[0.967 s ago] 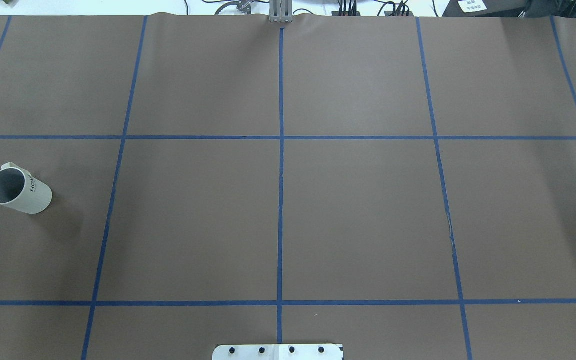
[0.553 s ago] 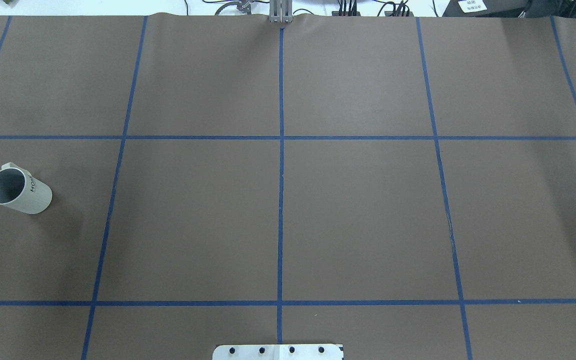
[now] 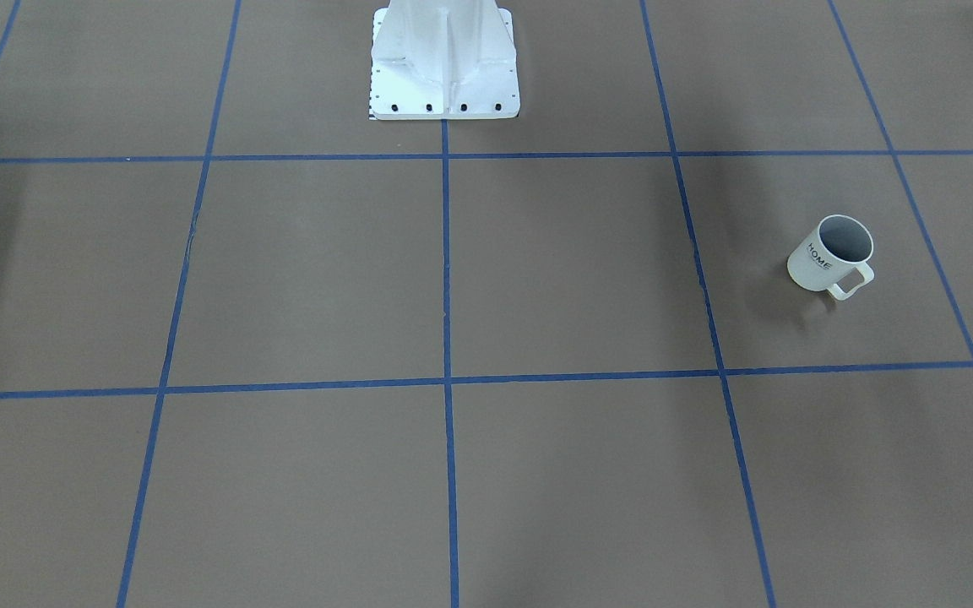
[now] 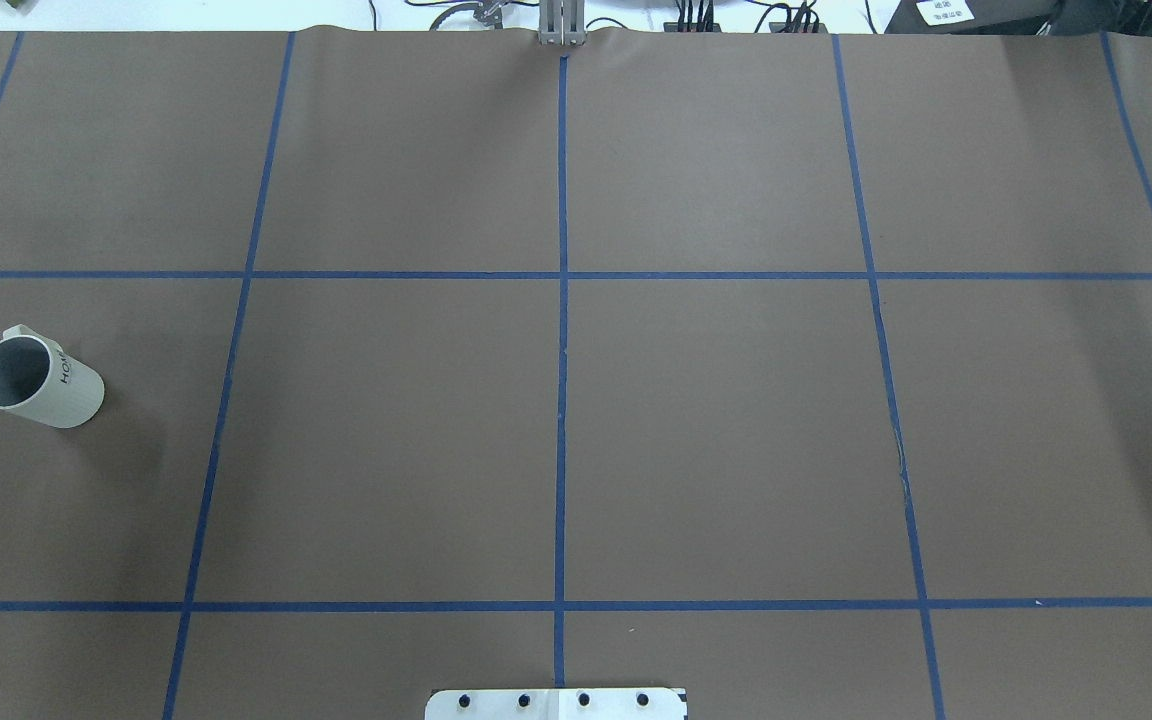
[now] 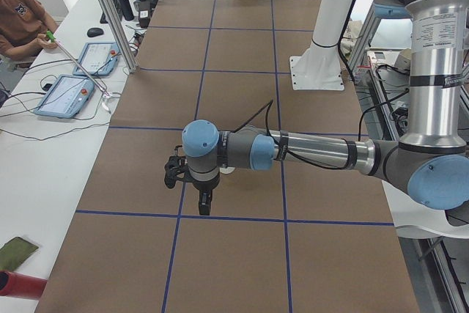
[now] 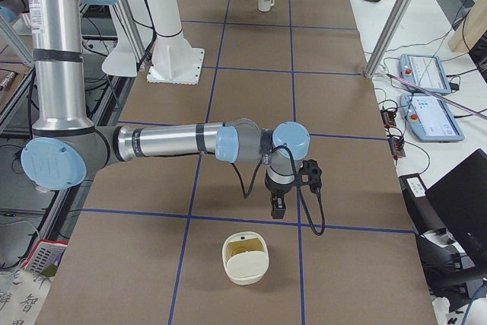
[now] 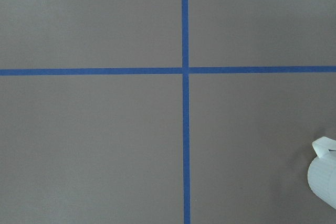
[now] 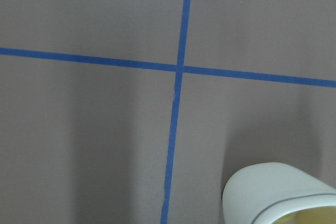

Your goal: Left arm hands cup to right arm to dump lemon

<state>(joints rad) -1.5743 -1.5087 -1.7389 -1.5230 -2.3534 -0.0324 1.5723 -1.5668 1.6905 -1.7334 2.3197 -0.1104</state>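
The cup (image 4: 36, 385), a cream-white mug marked "HOME", stands upright at the table's left side, also seen in the front view (image 3: 828, 253) and far off in the exterior right view (image 6: 265, 0). Its visible inside is plain grey, and the lemon does not show in it. My left gripper (image 5: 204, 201) hangs high over the table on the outstretched left arm; its wrist view catches only the cup's edge (image 7: 323, 174). My right gripper (image 6: 278, 207) hangs over the table's right end. Neither gripper shows in the overhead, front or wrist views, so I cannot tell whether either is open or shut.
A cream-white container (image 6: 245, 258) with a yellowish inside sits just beyond the right gripper, and its rim shows in the right wrist view (image 8: 278, 192). The white robot base (image 3: 444, 63) stands at the table's middle edge. A person (image 5: 18, 23) sits at a side desk with tablets.
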